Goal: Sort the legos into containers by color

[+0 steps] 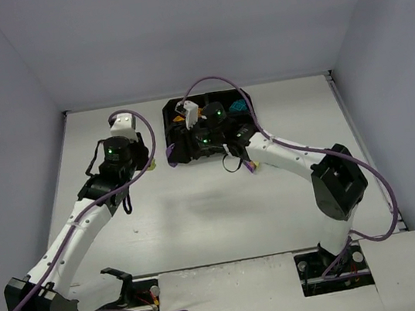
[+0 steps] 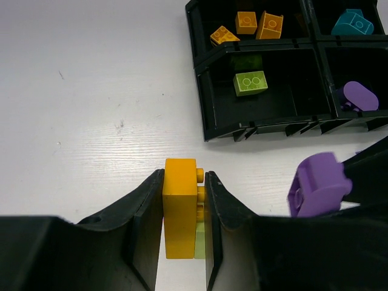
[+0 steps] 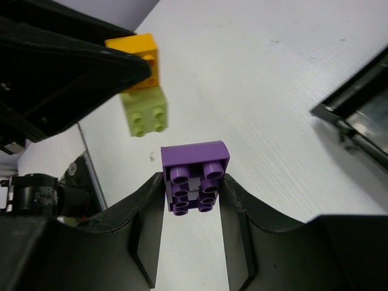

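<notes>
Left fingers: clamped on an orange brick that has a yellow-green brick stuck to it. You hold the pair over bare desk, outside the tray.
Right fingers: clamped on a purple brick, studs facing the camera. It sits near the left pair but does not touch it.
Tray: beyond both hands, on the desk. As the left wrist sees it, orange pieces lie far-left, a green one near-left, a teal one far-right and a rounded purple one near-right.
Step in hand: probably splitting a stuck stack, with each arm holding part of it.
Next move: carry your purple brick over the near-right compartment and let go. The orange and green bricks need pulling apart before either drops.
Right wrist view: shows the green brick plainly, hanging off the orange one. The left wrist view gives only a sliver of it.
Left wrist view: alone shows what each compartment holds.
Top view: the right arm covers much of the tray, so you cannot read its contents there.
</notes>
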Controlling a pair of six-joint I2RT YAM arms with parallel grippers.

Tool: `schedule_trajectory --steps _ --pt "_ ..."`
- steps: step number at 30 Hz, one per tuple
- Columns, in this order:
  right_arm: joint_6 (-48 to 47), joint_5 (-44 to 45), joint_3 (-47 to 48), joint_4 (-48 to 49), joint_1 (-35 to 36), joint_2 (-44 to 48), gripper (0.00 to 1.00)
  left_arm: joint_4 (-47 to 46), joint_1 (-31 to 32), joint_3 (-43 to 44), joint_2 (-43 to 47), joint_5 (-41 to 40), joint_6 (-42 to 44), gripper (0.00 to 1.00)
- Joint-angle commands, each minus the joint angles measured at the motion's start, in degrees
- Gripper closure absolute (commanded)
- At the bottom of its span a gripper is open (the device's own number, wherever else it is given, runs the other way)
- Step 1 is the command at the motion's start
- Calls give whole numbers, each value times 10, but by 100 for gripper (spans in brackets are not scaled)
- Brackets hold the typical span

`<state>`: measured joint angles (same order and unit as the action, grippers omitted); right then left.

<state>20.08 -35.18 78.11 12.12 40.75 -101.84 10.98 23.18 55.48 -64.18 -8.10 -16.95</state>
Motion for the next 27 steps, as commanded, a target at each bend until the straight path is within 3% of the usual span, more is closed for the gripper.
schedule_trajectory --steps 1,12,27 --pt "-27 33 -7 5 -30 57 100 -29 -2 12 4 -13 1 85" --pt "-93 191 -34 -58 -89 100 100 28 -2 23 18 -10 -28 85" --pt "-109 319 -50 -68 -125 106 100 136 -3 67 3 11 -70 85"
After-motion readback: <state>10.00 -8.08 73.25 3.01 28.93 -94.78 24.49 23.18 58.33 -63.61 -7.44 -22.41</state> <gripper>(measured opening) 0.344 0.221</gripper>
